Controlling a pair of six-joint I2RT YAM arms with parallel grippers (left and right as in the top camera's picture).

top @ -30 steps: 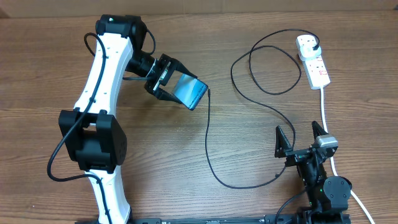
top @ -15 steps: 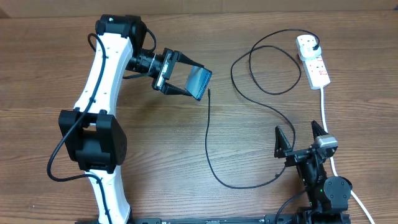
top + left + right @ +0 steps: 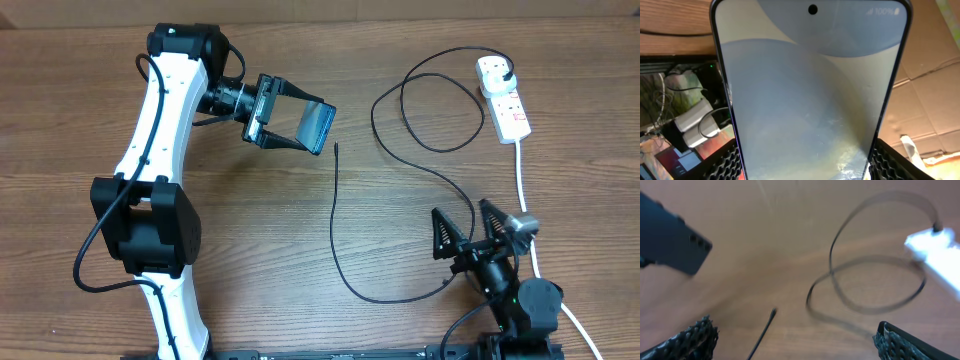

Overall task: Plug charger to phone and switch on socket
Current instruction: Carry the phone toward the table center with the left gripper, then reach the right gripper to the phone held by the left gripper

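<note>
While left hand clamps phone, charger lies apart

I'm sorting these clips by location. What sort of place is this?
Likely a robotics lab or workshop, not a home: the left arm and right arm stand at a wooden table, and behind the phone the left wrist view shows cardboard and loose cables.

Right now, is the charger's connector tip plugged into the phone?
No, the charger tip lies bare on the table, apart from the phone held in the left gripper.
</note>
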